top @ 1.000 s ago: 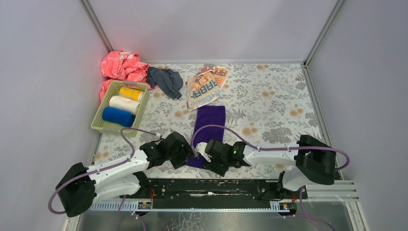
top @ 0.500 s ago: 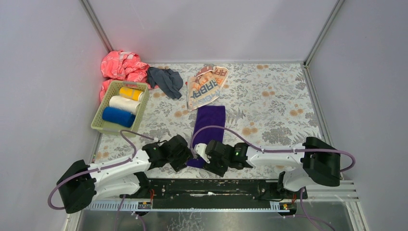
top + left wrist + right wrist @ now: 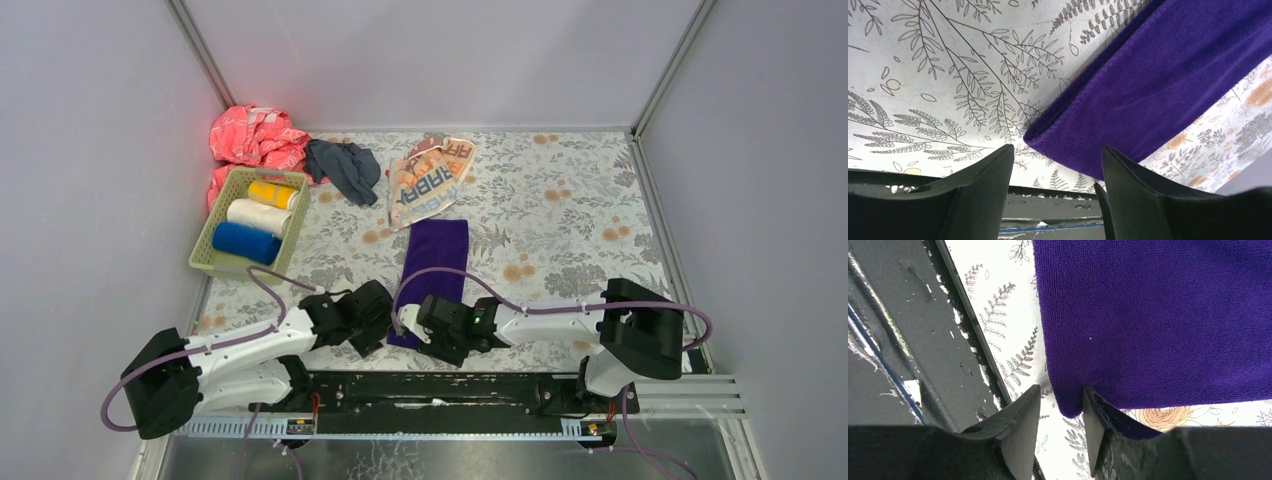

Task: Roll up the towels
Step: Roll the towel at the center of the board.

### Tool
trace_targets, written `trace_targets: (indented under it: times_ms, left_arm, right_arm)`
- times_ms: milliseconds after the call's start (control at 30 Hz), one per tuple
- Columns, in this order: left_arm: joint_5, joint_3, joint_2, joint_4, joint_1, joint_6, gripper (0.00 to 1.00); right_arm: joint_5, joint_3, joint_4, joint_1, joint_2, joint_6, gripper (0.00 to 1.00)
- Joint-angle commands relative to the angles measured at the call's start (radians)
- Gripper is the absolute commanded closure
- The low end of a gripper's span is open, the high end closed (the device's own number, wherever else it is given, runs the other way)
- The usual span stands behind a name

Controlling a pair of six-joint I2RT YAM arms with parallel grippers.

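The purple towel [image 3: 436,262] lies flat on the floral surface, its near end between my two grippers. My left gripper [image 3: 378,322] sits at the towel's near left corner [image 3: 1058,125]. In the left wrist view it [image 3: 1055,150] is open, and the corner lies just beyond the gap between its fingers. My right gripper [image 3: 412,326] is at the near right corner. In the right wrist view it [image 3: 1060,390] is open but narrow, with the towel's corner [image 3: 1068,407] between the fingertips. The cream RABBIT towel [image 3: 428,178] and the dark grey-blue towel [image 3: 345,168] lie crumpled at the back.
A green basket [image 3: 198,262] at the left holds a yellow roll [image 3: 272,193], a white roll [image 3: 257,214] and a blue roll [image 3: 245,242]. A pink cloth [image 3: 255,138] is bunched in the back left corner. The black base rail [image 3: 440,385] runs just in front of the grippers.
My right gripper is still at the purple towel's near corner and its jaws have narrowed. The left gripper has barely moved.
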Motion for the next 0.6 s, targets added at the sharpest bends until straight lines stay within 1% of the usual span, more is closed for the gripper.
trace_targets:
  times_ms: [0,133,300,333,400,533,567]
  left_arm:
    - [-0.056,0.023,0.058,-0.016,-0.010,-0.021,0.36]
    - [-0.051,0.016,0.114,0.016,-0.012,-0.021,0.38]
    - [-0.028,-0.022,0.154,0.054,-0.019,-0.040,0.44]
    - [-0.024,-0.031,0.159,0.065,-0.020,-0.044,0.47]
    - [-0.019,-0.043,0.170,0.072,-0.024,-0.050,0.56]
    - [-0.019,-0.057,0.147,0.041,-0.025,-0.053,0.75]
    - [-0.028,-0.059,0.130,0.018,-0.025,-0.054,0.79]
  right_arm:
    - [0.034,0.034,0.012,0.035,0.053,-0.007,0.57]
    - [0.039,0.037,0.011,0.044,0.061,-0.004,0.58]
    - [0.039,0.036,0.021,0.056,0.072,0.005,0.62]
    - [0.037,0.038,0.023,0.059,0.077,0.006,0.64]
    - [0.037,0.047,0.020,0.071,0.092,0.013,0.67]
    - [0.030,0.069,0.013,0.109,0.124,0.034,0.88]
    - [0.023,0.076,0.013,0.120,0.129,0.039,0.91]
